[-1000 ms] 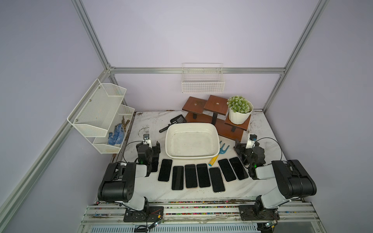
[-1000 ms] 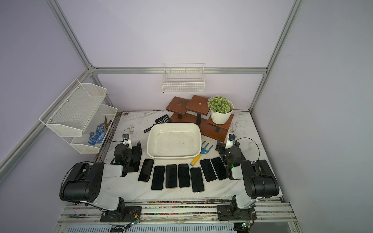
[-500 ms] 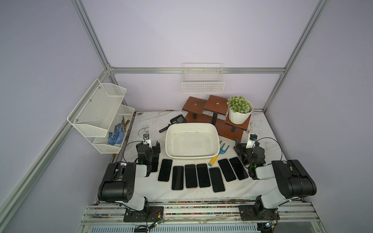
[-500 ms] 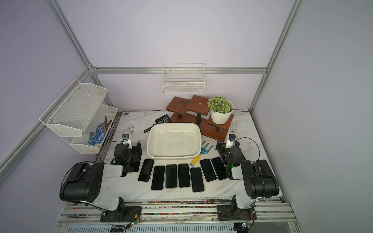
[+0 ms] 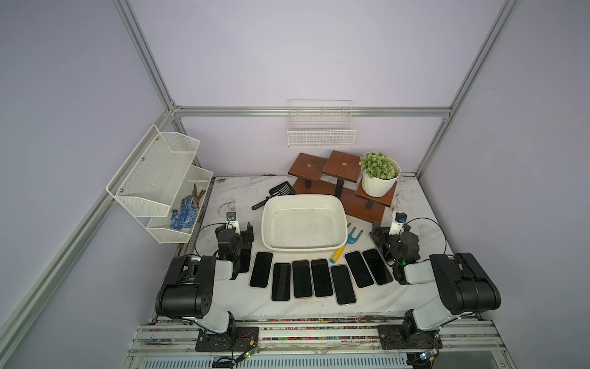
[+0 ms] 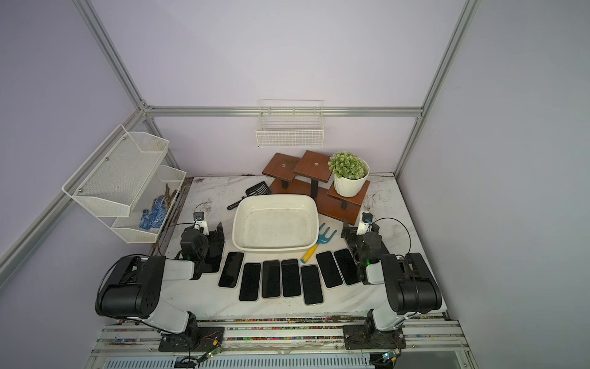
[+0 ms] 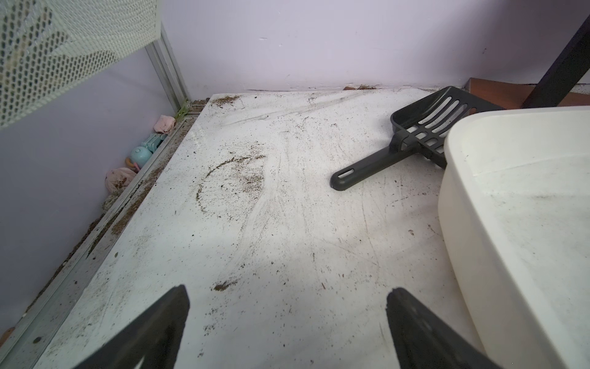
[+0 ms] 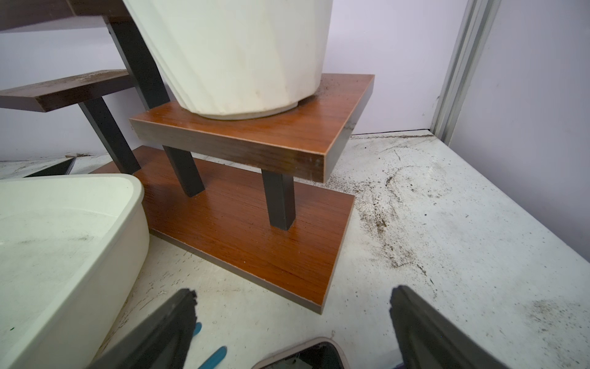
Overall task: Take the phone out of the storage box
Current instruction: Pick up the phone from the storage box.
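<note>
Phones (image 5: 301, 278) lined on surface (image 5: 412, 204) at six o'clock of storage box (image 5: 303, 223) in both top views; none inside. Left wrist: left hand (image 7: 287, 319) spread, empty, beside box. Right wrist: right hand (image 8: 292, 319) spread, empty, near one phone. Risk: low arm sweep scattering row.

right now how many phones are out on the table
7 phones lie side by side on the table in front of the storage box, none inside it. A dark shape by the left gripper may be an eighth, mostly hidden.
</note>
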You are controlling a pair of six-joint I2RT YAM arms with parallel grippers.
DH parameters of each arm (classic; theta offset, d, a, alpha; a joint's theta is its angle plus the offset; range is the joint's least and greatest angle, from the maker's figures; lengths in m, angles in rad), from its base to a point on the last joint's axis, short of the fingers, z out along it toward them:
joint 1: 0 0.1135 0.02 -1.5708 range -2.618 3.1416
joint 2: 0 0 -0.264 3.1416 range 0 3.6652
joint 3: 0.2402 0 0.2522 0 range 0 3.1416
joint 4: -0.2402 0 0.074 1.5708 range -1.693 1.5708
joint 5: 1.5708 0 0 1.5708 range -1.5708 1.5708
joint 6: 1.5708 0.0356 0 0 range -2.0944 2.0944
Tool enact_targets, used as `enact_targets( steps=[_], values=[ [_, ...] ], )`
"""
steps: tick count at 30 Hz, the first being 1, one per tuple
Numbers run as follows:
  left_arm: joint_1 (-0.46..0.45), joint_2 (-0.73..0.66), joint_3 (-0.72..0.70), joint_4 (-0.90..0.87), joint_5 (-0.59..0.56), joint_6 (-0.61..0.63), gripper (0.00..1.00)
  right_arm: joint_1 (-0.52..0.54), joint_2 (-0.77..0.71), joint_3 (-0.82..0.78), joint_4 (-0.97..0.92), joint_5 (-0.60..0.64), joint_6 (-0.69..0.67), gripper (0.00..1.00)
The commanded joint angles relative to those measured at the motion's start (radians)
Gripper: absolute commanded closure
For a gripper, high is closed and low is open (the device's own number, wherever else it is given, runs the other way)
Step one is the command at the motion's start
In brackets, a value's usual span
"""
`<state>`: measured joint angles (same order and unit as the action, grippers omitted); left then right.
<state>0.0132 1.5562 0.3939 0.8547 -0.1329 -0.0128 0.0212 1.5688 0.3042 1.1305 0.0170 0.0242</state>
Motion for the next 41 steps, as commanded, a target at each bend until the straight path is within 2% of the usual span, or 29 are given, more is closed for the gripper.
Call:
enact_targets(
  steps=[1, 3, 5, 7, 9, 11, 12, 15, 19, 24, 41],
  values=[
    [0.006, -0.075, -0.021, 0.022, 0.050, 0.023, 0.00, -0.003, 0.003, -0.007, 0.025, -0.001, 0.001, 0.00],
    [0.005, -0.134, -0.022, -0.045, 0.045, 0.017, 0.00, -0.003, 0.002, -0.007, 0.025, -0.001, 0.001, 0.00],
    [0.006, -0.134, -0.031, -0.031, 0.032, 0.013, 0.00, -0.003, 0.003, -0.007, 0.025, -0.001, 0.002, 0.00],
    [0.006, -0.067, -0.047, 0.051, 0.051, 0.021, 0.00, -0.004, 0.002, -0.007, 0.025, -0.001, 0.000, 0.00],
    [0.005, 0.041, -0.056, 0.220, 0.073, 0.048, 0.00, -0.004, 0.003, -0.006, 0.026, 0.000, 0.001, 0.00],
    [0.006, -0.023, 0.003, -0.007, 0.005, -0.002, 0.00, -0.003, 0.002, -0.007, 0.025, 0.000, 0.000, 0.00],
    [0.008, -0.010, 0.022, -0.024, -0.016, -0.004, 0.00, -0.004, 0.002, -0.006, 0.025, 0.000, 0.000, 0.00],
    [0.007, 0.019, -0.024, 0.112, -0.028, -0.003, 0.00, -0.003, 0.002, -0.007, 0.025, 0.000, 0.001, 0.00],
    [0.007, -0.005, 0.000, 0.027, -0.017, -0.005, 0.00, -0.003, 0.002, -0.008, 0.029, 0.000, 0.001, 0.00],
    [0.007, 0.007, -0.010, 0.072, -0.019, -0.002, 0.00, -0.003, 0.002, -0.008, 0.027, 0.000, 0.000, 0.00],
    [0.007, 0.005, -0.010, 0.067, -0.019, -0.004, 0.00, 0.000, 0.008, 0.004, 0.008, 0.002, -0.004, 0.00]
  ],
)
